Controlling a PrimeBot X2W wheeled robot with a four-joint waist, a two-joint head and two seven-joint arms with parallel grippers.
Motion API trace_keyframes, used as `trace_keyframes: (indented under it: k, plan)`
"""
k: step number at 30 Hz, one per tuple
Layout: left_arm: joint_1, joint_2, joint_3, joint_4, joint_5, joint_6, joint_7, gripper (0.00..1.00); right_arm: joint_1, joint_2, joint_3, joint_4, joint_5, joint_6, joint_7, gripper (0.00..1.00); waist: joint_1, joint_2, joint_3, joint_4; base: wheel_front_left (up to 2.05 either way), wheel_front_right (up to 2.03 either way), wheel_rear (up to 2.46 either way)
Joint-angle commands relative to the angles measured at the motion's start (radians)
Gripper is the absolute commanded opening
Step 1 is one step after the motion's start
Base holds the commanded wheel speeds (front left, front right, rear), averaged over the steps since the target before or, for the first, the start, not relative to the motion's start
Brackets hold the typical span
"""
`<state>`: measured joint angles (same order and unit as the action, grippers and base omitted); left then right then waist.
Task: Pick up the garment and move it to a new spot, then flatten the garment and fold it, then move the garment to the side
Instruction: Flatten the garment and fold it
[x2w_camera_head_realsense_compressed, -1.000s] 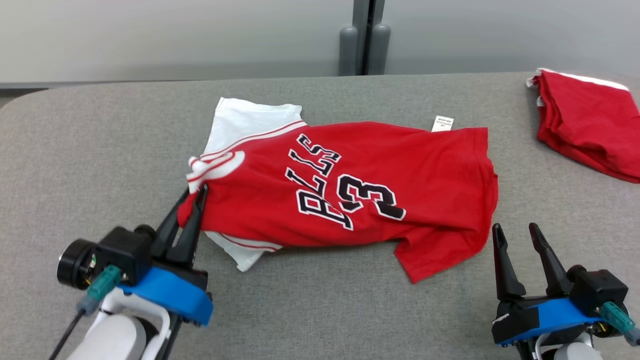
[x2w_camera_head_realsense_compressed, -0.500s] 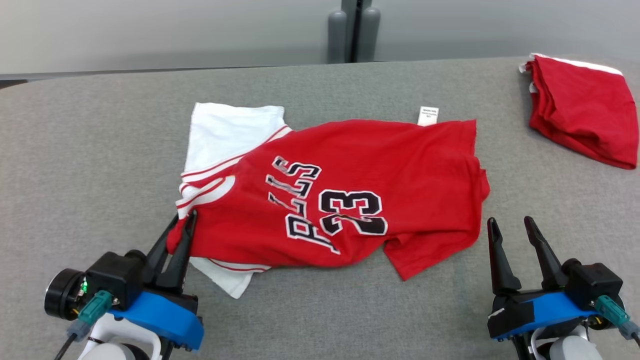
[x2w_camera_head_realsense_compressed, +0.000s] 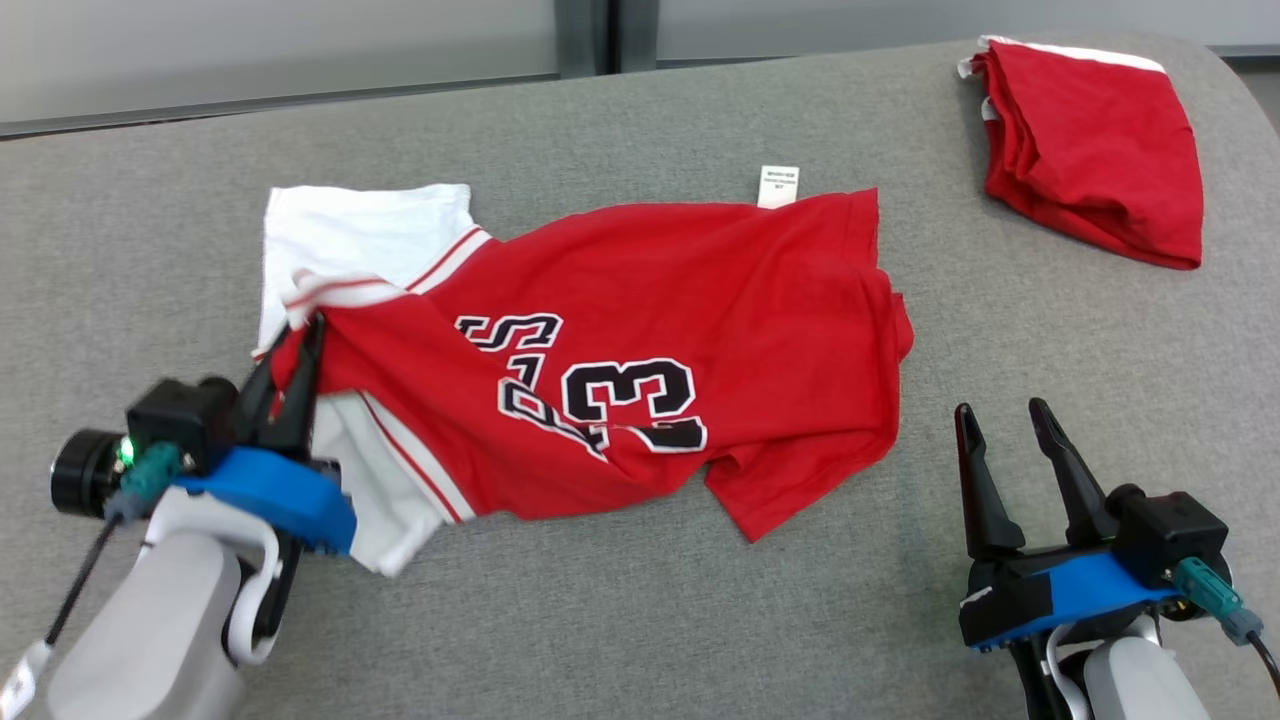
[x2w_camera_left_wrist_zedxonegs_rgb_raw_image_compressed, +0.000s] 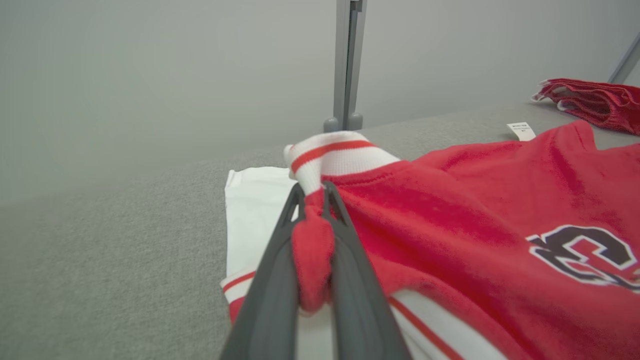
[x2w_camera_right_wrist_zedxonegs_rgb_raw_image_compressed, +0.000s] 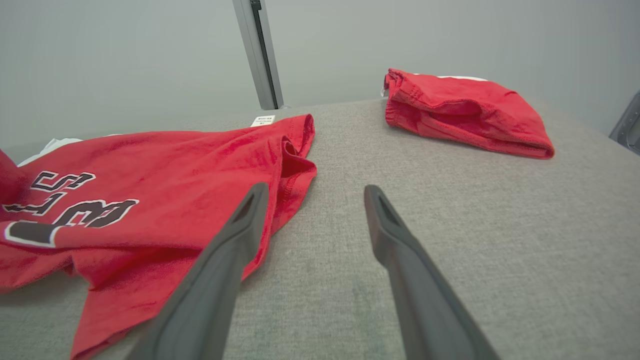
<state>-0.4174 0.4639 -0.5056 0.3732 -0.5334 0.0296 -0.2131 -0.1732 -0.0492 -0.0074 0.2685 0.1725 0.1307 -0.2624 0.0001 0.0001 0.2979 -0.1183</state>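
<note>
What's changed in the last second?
The left gripper, still shut on the shoulder edge of the jersey, has lowered it and moved it across: the fabric has bunched and creases hide part of the lettering. The head camera also turned, which shifts the whole picture. Unchanged: the right gripper open beside the hem, the folded red garment at the far right of the table.

Near strip and far-left surface (x2w_camera_head_realsense_compressed: 600, 620) bare; jersey (x2w_camera_head_realsense_compressed: 690, 290) fills centre, folded red garment (x2w_camera_head_realsense_compressed: 1095, 150) blocks far right.
</note>
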Motion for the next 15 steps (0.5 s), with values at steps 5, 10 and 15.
trace_keyframes:
  k: [5, 10, 15]
  plan:
    - [-0.123, -0.044, 0.009, 0.174, 0.004, -0.051, -0.037, 0.00, -0.029, -0.003, 0.009, 0.009, 0.008, 0.000, -0.003, 1.00, -0.0001, -0.0001, 0.018, -0.029, 0.00, 0.00, 0.00]
    - [-0.202, -0.074, 0.019, 0.326, 0.032, -0.085, -0.052, 0.00, -0.032, -0.003, 0.013, 0.019, 0.015, 0.000, -0.003, 1.00, -0.0001, -0.0001, 0.026, -0.043, 0.00, 0.00, 0.00]
    - [-0.204, -0.100, 0.069, 0.363, 0.069, -0.085, -0.053, 1.00, -0.020, -0.003, 0.019, 0.024, 0.018, 0.000, -0.003, 1.00, -0.0001, -0.0001, 0.015, -0.040, 0.00, 0.00, 0.00]
